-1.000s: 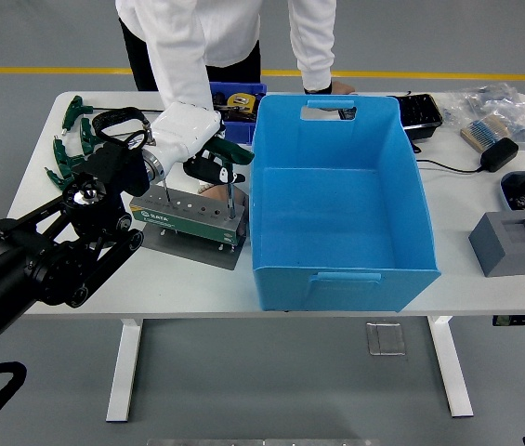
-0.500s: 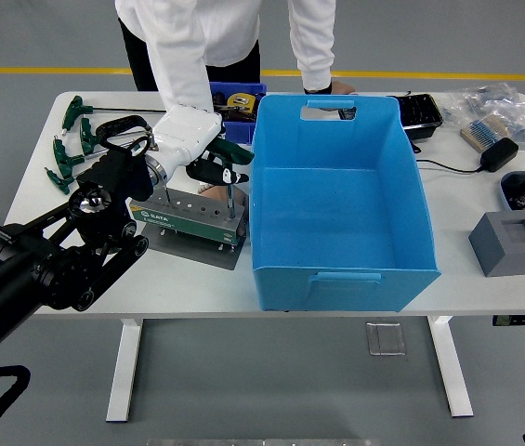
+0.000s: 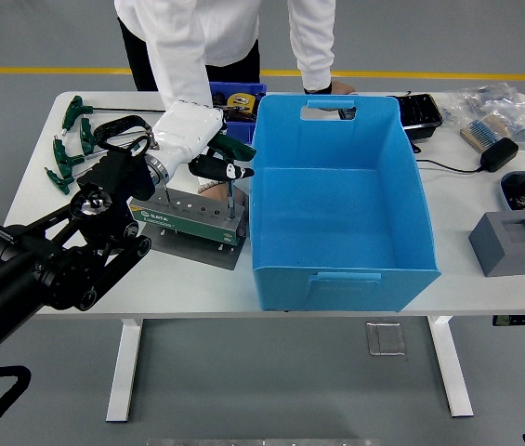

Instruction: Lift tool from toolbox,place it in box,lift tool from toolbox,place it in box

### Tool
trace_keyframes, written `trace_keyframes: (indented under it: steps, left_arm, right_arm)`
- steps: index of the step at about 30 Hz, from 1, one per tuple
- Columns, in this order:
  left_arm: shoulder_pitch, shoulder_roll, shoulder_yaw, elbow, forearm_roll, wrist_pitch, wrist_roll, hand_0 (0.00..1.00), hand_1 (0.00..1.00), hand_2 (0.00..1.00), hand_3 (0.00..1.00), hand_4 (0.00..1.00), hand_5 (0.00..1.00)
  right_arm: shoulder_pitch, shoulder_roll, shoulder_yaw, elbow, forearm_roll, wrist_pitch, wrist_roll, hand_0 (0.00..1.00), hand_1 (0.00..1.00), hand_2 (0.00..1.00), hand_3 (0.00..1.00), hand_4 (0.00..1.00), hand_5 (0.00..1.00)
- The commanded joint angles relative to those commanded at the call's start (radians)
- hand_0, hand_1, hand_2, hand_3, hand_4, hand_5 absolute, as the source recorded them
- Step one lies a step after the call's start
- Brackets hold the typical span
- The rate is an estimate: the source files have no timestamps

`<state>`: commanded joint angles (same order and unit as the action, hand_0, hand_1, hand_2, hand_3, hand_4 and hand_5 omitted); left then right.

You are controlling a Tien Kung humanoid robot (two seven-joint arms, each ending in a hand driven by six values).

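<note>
- Head view: left hand reached in from the lower left, white-cased at the wrist, dark fingers pinched around the green handle of a tool.
- Tool upright, its thin shaft pointing down toward the grey toolbox; tip low against the toolbox top, contact hard to make out.
- Toolbox on the white surface, just left of the blue box, touching or nearly so; cannot tell which.
- Blue box open, interior bare as far as visible.
- More green-handled tools lying at the surface's far left, partly covered by the black arm.
- Person in a white top at the far side, cut off at the frame's top; one sleeve descending behind the left hand, that hand partly hidden; the other hand behind the box's far rim, mostly hidden.
- Small blue bin behind the box, yellow and dark tools inside.
- Right arm out of view.
</note>
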<state>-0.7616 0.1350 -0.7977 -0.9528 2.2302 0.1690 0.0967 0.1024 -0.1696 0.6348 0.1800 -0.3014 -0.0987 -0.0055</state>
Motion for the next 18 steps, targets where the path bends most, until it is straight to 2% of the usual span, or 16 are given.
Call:
trace_keyframes:
  steps: [4,5,10,11,16,17,18]
  left_arm:
    - [0.0,0.004,0.004,-0.007,-0.009,-0.002,0.001,0.142,0.002,0.018,0.02,0.994,0.735]
    - [0.0,0.006,0.005,-0.01,-0.01,-0.002,0.002,0.136,0.002,0.01,0.015,0.848,0.747]
    - [-0.002,0.021,0.018,-0.04,-0.026,-0.003,0.012,0.136,0.002,0.01,0.015,0.848,0.747]
    - [-0.002,0.024,0.022,-0.048,-0.03,-0.004,0.014,0.132,0.002,0.008,0.013,0.779,0.701]
    - [-0.003,0.044,0.035,-0.09,-0.047,-0.013,0.021,0.132,0.002,0.008,0.013,0.779,0.701]
    - [-0.004,0.05,0.037,-0.102,-0.05,-0.019,0.022,0.135,0.002,0.006,0.011,0.72,0.636]
    - [-0.005,0.055,0.039,-0.112,-0.053,-0.025,0.022,0.135,0.002,0.006,0.011,0.72,0.636]
  right_arm:
    - [0.0,0.0,0.002,0.0,0.0,0.0,0.001,0.639,0.645,0.762,0.793,0.998,0.971]
    - [0.0,0.0,0.002,0.0,0.0,0.0,0.001,0.638,0.645,0.762,0.793,0.998,0.972]
    - [-0.004,0.001,0.006,0.0,-0.003,0.0,0.0,0.638,0.645,0.762,0.793,0.998,0.972]
    - [-0.005,0.001,0.007,0.0,-0.004,0.0,0.0,0.639,0.644,0.761,0.793,0.998,0.972]
    - [-0.011,0.002,0.01,0.0,-0.005,0.0,-0.001,0.639,0.644,0.761,0.793,0.998,0.972]
    - [-0.012,0.003,0.011,0.0,-0.006,0.0,-0.001,0.64,0.644,0.761,0.792,0.998,0.972]
    - [-0.013,0.003,0.011,0.0,-0.006,0.0,-0.002,0.64,0.644,0.761,0.792,0.998,0.972]
